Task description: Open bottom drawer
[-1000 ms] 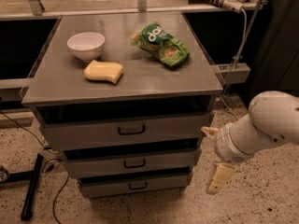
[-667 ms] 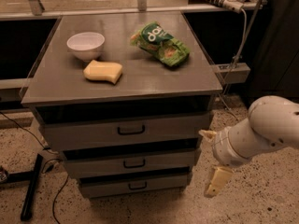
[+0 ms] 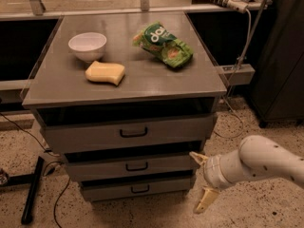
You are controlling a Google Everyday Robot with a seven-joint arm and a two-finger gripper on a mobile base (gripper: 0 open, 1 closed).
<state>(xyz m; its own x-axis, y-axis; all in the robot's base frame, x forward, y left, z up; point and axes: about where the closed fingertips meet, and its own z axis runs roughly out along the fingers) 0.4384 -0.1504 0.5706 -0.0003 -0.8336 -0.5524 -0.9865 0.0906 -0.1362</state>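
Note:
The grey cabinet has three drawers. The bottom drawer [image 3: 137, 189] is the narrowest and lowest front, with a small black bar handle [image 3: 140, 189]; it sits closed or nearly so. My gripper [image 3: 202, 182] hangs at the end of the white arm [image 3: 259, 163], just right of the cabinet's lower right corner, level with the middle and bottom drawers. Its two cream fingers are spread apart, one up by the middle drawer's right end [image 3: 197, 158], one lower [image 3: 205, 199]. It holds nothing and is to the right of the bottom handle.
The cabinet top [image 3: 142, 84] bears a white bowl [image 3: 87, 46], a yellow sponge [image 3: 105, 73] and a green chip bag [image 3: 164, 44]. The top drawer [image 3: 130, 133] and middle drawer [image 3: 135, 166] sit above. A black stand leg [image 3: 32, 189] and cables lie on the speckled floor at left.
The arm and gripper have shifted left, closer to the cabinet's right side. The drawers have not moved.

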